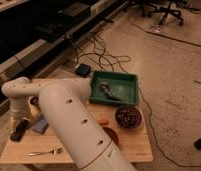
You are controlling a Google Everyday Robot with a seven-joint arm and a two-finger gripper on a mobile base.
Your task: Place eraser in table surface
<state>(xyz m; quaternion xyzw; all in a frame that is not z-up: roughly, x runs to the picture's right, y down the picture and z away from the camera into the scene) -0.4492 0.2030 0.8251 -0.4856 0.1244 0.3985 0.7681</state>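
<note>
The black eraser (18, 129) is at the far left edge of the light wooden table surface (69, 148), lying tilted with one end toward the table's front. My gripper (20, 119) hangs down at a slant from the white wrist (16, 95) and is right on top of the eraser's upper end. I cannot tell if the eraser rests on the wood or is held just above it. My large white arm (69, 120) crosses the middle of the table and hides part of it.
A blue-grey pad (40, 125) lies just right of the eraser. A fork (44, 151) lies near the front edge. A green tray (116, 87) holding a tool stands at the back right. A dark bowl (128, 116), an orange piece (103, 121) and a red bowl (112, 134) are on the right. Cables run over the floor behind.
</note>
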